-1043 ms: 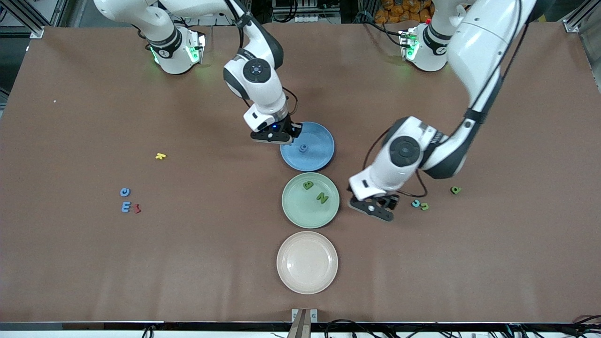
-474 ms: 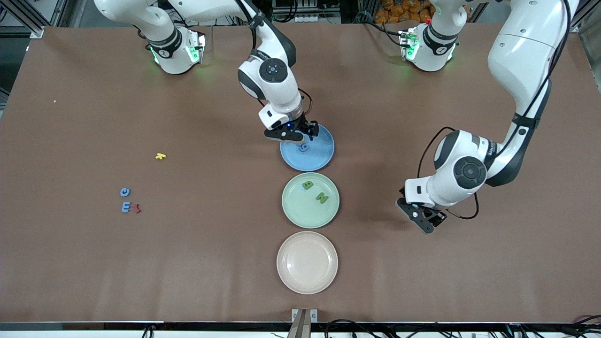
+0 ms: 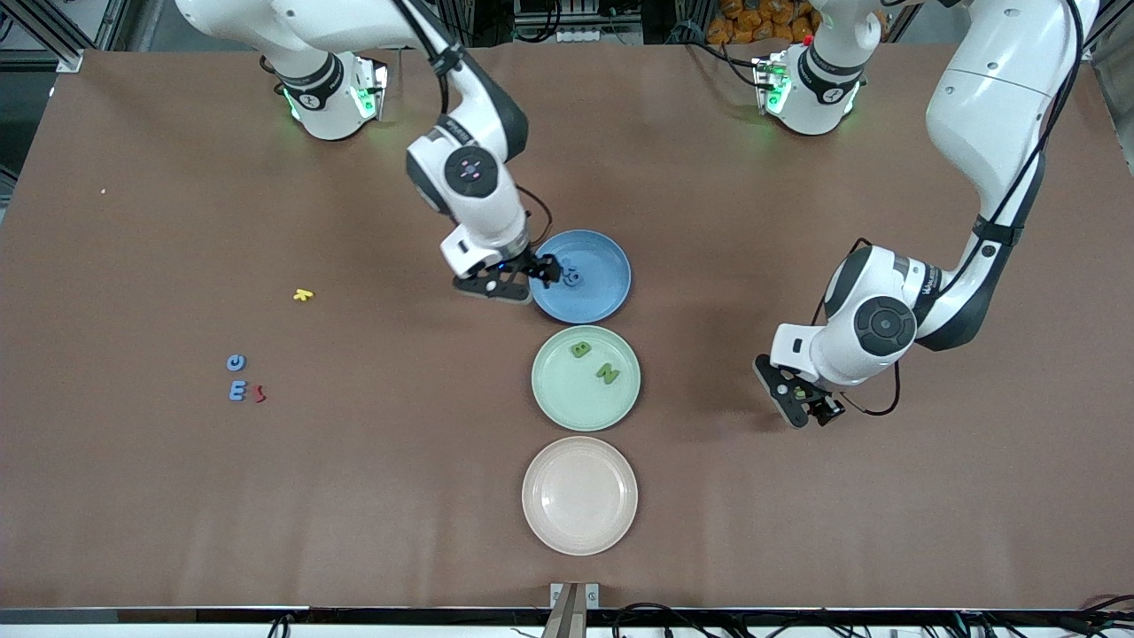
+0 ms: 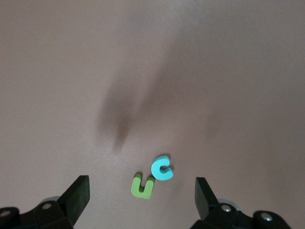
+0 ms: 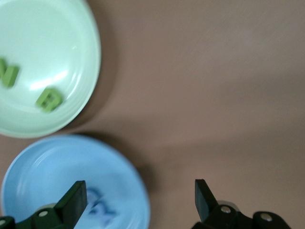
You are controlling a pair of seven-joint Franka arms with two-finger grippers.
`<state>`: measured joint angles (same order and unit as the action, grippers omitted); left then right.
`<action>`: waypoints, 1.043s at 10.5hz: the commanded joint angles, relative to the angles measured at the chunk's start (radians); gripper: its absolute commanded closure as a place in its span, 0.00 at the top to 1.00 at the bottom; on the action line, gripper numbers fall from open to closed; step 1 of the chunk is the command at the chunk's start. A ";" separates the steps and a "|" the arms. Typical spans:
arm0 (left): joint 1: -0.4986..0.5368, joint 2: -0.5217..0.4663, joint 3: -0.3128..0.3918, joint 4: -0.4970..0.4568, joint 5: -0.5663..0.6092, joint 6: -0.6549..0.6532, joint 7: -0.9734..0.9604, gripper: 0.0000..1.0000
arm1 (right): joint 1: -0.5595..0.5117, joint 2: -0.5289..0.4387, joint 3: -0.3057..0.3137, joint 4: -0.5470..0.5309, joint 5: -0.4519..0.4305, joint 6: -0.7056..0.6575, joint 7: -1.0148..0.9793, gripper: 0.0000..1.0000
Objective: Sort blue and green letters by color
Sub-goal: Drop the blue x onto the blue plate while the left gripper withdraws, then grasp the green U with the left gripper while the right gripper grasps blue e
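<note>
My left gripper (image 3: 808,409) is open and hangs low over the table toward the left arm's end. In the left wrist view, a green letter U (image 4: 143,186) and a light blue letter C (image 4: 162,168) lie touching on the table between its fingers (image 4: 78,195). My right gripper (image 3: 540,275) is open over the rim of the blue plate (image 3: 602,297), where a blue letter (image 3: 572,277) lies; the letter also shows in the right wrist view (image 5: 102,207). The green plate (image 3: 558,403) holds two green letters (image 3: 580,349) (image 3: 607,374). Two blue letters (image 3: 236,361) (image 3: 237,390) lie toward the right arm's end.
An empty white plate (image 3: 579,532) sits nearest the front camera, in line with the other two plates. A dark red piece (image 3: 259,392) lies beside one of the blue letters. A yellow letter (image 3: 303,294) lies a little farther from the front camera.
My left gripper swung from beside the green plate to over the U and C. My right gripper went over the blue plate, then back toward the rim.
</note>
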<state>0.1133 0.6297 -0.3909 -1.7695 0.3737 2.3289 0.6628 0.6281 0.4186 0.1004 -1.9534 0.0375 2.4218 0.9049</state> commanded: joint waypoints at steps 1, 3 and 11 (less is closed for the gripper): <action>0.035 -0.053 -0.011 -0.076 0.027 0.009 0.130 0.92 | -0.173 -0.075 0.010 -0.079 -0.005 -0.007 -0.214 1.00; 0.089 -0.056 -0.023 -0.126 0.028 0.071 0.181 0.87 | -0.310 -0.107 0.010 -0.107 -0.007 -0.026 -0.381 1.00; 0.112 -0.013 -0.032 -0.150 0.030 0.194 0.233 0.71 | -0.786 -0.172 -0.016 -0.116 -0.017 -0.129 -0.891 1.00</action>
<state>0.2209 0.6099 -0.4172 -1.9115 0.3768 2.4853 0.8909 -0.0698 0.2604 0.0762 -2.0394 0.0358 2.2796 0.1005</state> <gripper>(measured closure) 0.291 0.000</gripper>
